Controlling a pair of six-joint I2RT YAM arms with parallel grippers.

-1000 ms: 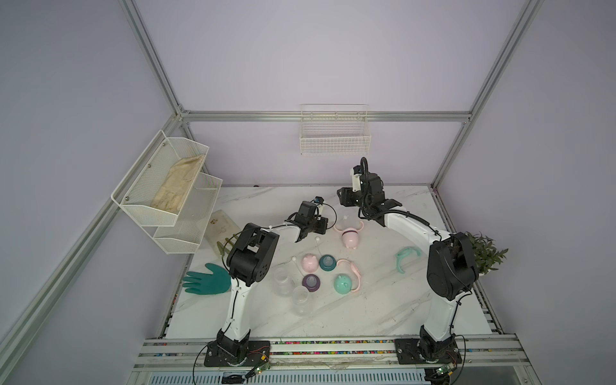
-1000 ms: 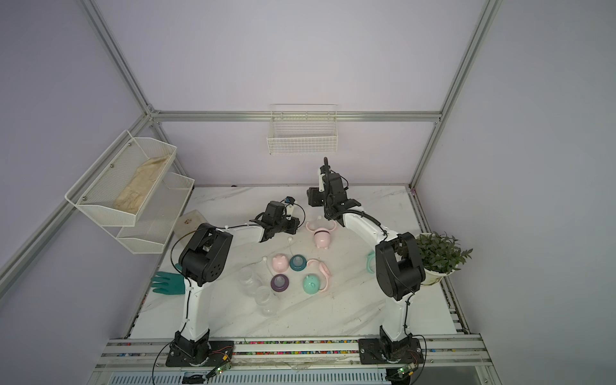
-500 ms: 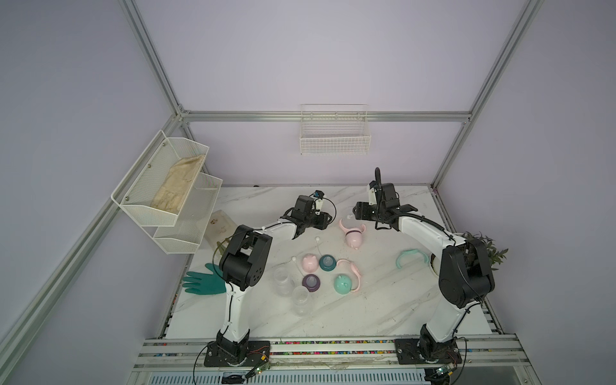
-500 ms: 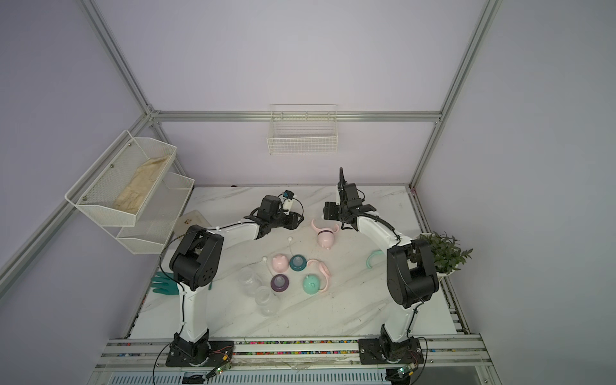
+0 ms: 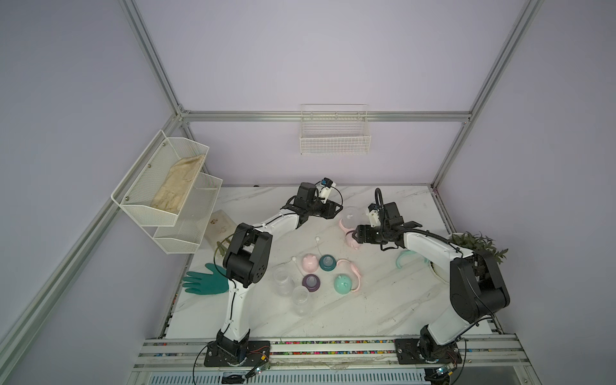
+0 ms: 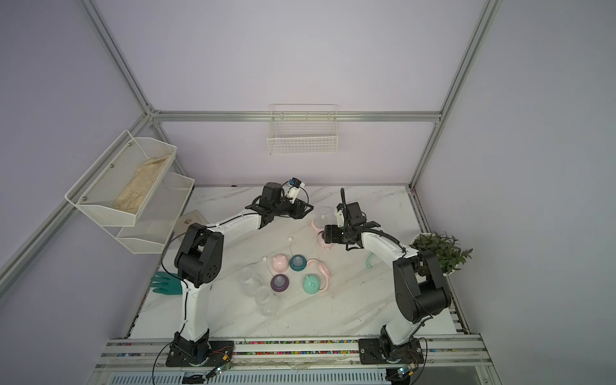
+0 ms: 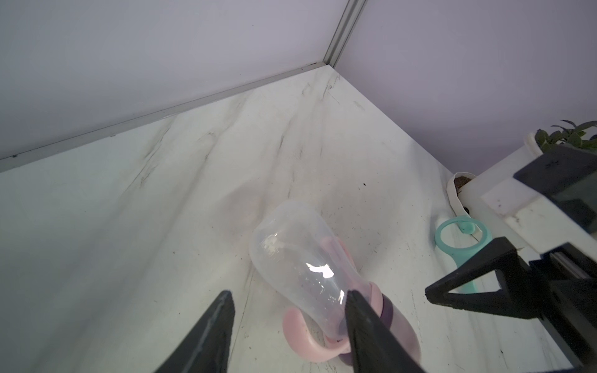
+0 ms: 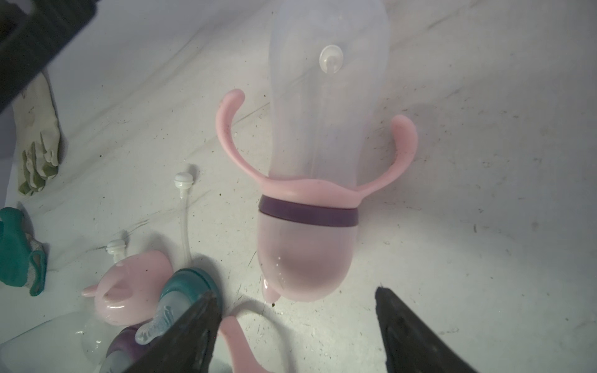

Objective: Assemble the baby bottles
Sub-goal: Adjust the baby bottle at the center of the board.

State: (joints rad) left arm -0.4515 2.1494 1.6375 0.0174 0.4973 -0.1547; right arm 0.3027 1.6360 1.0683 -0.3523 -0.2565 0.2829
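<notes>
One assembled baby bottle point(image 5: 350, 222) point(image 6: 324, 218) lies on its side at the back of the marble table point(image 5: 383, 300). It has a clear body point(image 7: 297, 258), pink two-handled ring point(image 8: 310, 189), purple collar point(image 8: 308, 214) and pink dome cap point(image 8: 305, 258). My left gripper point(image 5: 336, 213) point(image 7: 287, 303) hovers open over its clear end, one finger point(image 7: 365, 323) in front of the body. My right gripper point(image 5: 356, 233) point(image 8: 294, 300) stands open just off the cap, touching nothing. Two clear bottles point(image 5: 283, 280) point(image 5: 301, 300) stand bare near the front.
Loose parts sit mid-table: pink cap point(image 5: 309, 262), teal collar point(image 5: 327, 262), purple collar point(image 5: 311, 282), mint cap point(image 5: 343, 284), pink ring point(image 5: 354, 271), two straws point(image 5: 318, 245). A mint ring point(image 5: 405, 258) lies under the right arm. Green glove point(image 5: 205, 283) left, plant point(image 5: 476, 246) right, wire shelves point(image 5: 166, 196) back left.
My left gripper has opened. My right gripper swung round, dropped to the cap end and opened wider.
</notes>
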